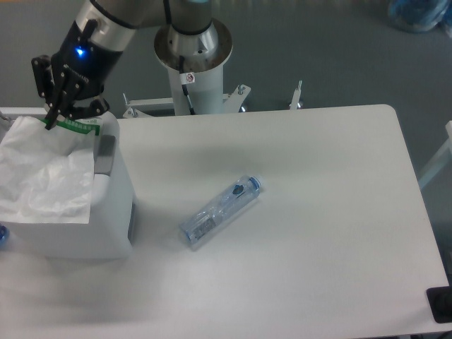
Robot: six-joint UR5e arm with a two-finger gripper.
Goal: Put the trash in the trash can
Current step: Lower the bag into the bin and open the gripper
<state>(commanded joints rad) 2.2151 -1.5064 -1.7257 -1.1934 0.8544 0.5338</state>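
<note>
The trash can [113,212] is a big white boxy bin with a grey handle patch at the left of the table. A translucent whitish plastic bag [42,173] with a green strip [74,127] lies spread over the bin's open top. My gripper [53,116] hangs over the bin's far edge, its black fingers closed on the bag's green strip end. The clear plastic bottle [222,210] with blue cap and label lies on its side on the table, right of the bin and well apart from the gripper.
The robot's white base column [192,63] stands behind the table's far edge. A small blue object [3,236] shows at the left edge beside the bin. A dark object [439,305] sits at the table's front right corner.
</note>
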